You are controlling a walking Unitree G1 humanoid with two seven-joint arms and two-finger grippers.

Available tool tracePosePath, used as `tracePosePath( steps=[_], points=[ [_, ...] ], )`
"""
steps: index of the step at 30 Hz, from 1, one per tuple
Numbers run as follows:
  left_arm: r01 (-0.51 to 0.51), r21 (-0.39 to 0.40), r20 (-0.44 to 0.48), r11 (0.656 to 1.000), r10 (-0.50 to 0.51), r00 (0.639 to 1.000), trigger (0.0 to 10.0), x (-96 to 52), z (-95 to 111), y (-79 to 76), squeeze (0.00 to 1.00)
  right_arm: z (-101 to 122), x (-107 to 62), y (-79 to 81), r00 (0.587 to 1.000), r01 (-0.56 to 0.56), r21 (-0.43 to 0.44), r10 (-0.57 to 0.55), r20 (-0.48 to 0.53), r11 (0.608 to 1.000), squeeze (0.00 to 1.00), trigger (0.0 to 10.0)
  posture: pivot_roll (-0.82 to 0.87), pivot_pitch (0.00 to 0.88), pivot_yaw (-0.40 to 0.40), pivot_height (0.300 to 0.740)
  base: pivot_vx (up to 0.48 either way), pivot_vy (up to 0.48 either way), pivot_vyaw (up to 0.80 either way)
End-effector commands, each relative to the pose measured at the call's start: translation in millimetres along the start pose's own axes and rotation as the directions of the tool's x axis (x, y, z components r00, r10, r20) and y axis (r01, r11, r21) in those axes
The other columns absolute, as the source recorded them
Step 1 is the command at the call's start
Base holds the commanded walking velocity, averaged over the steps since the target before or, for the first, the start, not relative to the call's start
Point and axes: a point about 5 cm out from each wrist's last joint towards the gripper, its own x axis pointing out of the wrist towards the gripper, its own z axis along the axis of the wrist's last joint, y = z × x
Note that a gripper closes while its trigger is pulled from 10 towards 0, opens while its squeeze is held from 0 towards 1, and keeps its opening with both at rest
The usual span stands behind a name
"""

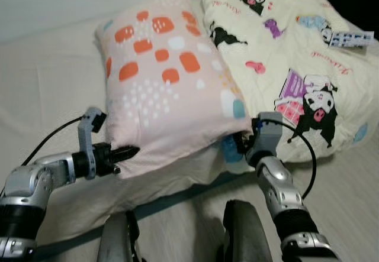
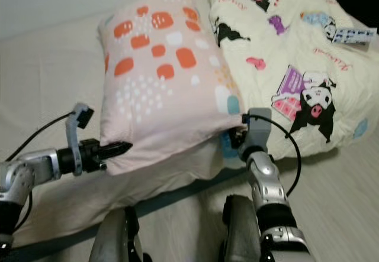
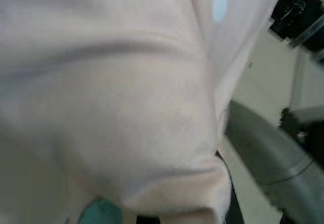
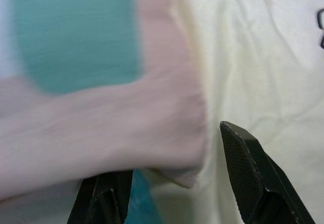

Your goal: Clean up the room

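A pink pillow (image 1: 160, 78) with orange and white patches lies tilted on the bed, its right side resting against the cream cartoon blanket (image 1: 284, 55). My left gripper (image 1: 131, 152) is shut on the pillow's near left corner. My right gripper (image 4: 167, 150) is at the near right corner, partly tucked under the fabric. Its two black fingers (image 4: 258, 178) stand apart, with the corner hanging loose between them. In the left wrist view, pink pillow fabric (image 3: 111, 107) lies close against the camera.
The beige mattress (image 1: 47, 78) stretches away to the left. The bunched blanket covers the bed's right side and carries a printed tag (image 1: 349, 38). A teal strip (image 1: 177, 200) runs along the bed's near edge. My grey legs (image 1: 243, 232) stand against it.
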Motion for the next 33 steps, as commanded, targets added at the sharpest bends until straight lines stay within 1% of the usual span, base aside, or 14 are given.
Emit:
tracePosePath(
  steps=[1,5,10,14,16,19,21,23,25,27,29,30,31,33],
  points=[
    [-0.035,0.028,-0.178,0.999,0.039,0.983,0.0,-21.4,-22.3,10.3,0.0,0.9,1.7,-1.4,1.0,0.01,0.028,-0.01,-0.005,1.0,0.0,10.0,0.05,0.251,0.012,0.552,0.0,0.0,0.0],
    [-0.073,0.081,-0.261,0.994,0.092,0.961,0.0,-37.5,-23.9,18.4,0.0,5.6,4.2,-2.9,1.0,0.018,0.033,-0.018,0.008,0.999,0.0,10.0,0.05,0.251,0.012,0.552,0.0,0.0,0.0],
    [-0.176,0.253,-0.46,0.951,0.278,0.843,0.0,-76.3,-24.4,40.9,0.0,19.8,9.5,-14.5,0.997,0.061,0.044,-0.063,0.043,0.997,0.0,10.0,0.04,0.259,0.014,0.552,0.0,0.0,0.0],
    [-0.194,0.284,-0.491,0.939,0.316,0.812,0.0,-85.6,-22.0,44.5,0.0,24.2,11.1,-18.0,0.996,0.068,0.043,-0.07,0.052,0.997,0.0,10.0,0.04,0.258,0.015,0.552,0.0,0.0,0.0],
    [-0.243,0.386,-0.562,0.89,0.435,0.703,0.0,-105.6,-18.9,54.6,0.0,35.9,15.4,-26.3,0.993,0.087,0.035,-0.089,0.073,0.996,0.0,10.0,0.05,0.26,0.013,0.552,0.0,0.0,0.0],
    [-0.238,0.401,-0.576,0.885,0.446,0.686,0.0,-108.0,-18.9,55.9,0.0,37.1,16.1,-27.1,0.993,0.089,0.035,-0.091,0.075,0.995,0.0,10.0,0.05,0.26,0.013,0.552,0.0,0.0,0.0],
    [-0.269,0.46,-0.557,0.846,0.511,0.654,0.0,-110.2,-16.3,60.8,0.0,44.2,19.0,-28.2,0.992,0.081,0.043,-0.085,0.094,0.996,0.0,10.0,0.05,0.262,0.012,0.552,0.0,0.0,0.0],
    [-0.312,0.486,-0.503,0.816,0.553,0.664,0.0,-106.2,-13.6,65.0,0.0,49.5,20.9,-28.1,0.991,0.068,0.059,-0.074,0.11,0.996,0.0,10.0,0.05,0.263,0.012,0.552,0.0,0.0,0.0],
    [-0.404,0.433,-0.367,0.806,0.567,0.737,0.0,-90.8,-7.9,68.8,0.0,55.6,24.8,-27.5,0.992,0.032,0.119,-0.046,0.116,0.992,0.0,10.0,0.05,0.265,0.013,0.552,0.0,0.0,0.0],
    [-0.404,0.433,-0.367,0.806,0.567,0.737,0.0,-90.8,-7.9,68.8,0.0,55.6,24.8,-27.5,0.992,0.032,0.119,-0.046,0.116,0.992,0.0,10.0,0.05,0.265,0.013,0.552,0.0,0.0,0.0],
    [-0.461,0.302,-0.22,0.835,0.531,0.818,0.0,-77.5,-2.8,69.4,0.0,57.6,28.5,-26.6,0.994,-0.005,0.194,-0.016,0.106,0.981,0.14,10.0,0.04,0.268,0.013,0.552,0.0,0.0,0.0],
    [-0.483,0.24,-0.143,0.842,0.523,0.84,0.0,-73.9,-0.5,70.2,0.0,56.4,29.9,-26.0,0.996,-0.024,0.222,0.004,0.091,0.975,0.92,10.0,0.04,0.27,0.013,0.552,0.0,0.0,0.0],
    [-0.491,0.221,-0.049,0.843,0.512,0.858,0.0,-69.8,2.6,70.5,0.0,54.5,31.5,-26.2,0.997,-0.033,0.238,0.016,0.073,0.971,1.0,10.0,0.04,0.272,0.013,0.552,0.0,0.0,0.0],
    [-0.496,0.218,0.009,0.841,0.506,0.862,0.0,-67.9,4.6,70.5,0.0,53.1,32.3,-26.5,0.998,-0.035,0.243,0.021,0.06,0.969,1.0,10.0,0.04,0.272,0.013,0.552,0.0,0.0,0.0]
  ],
)
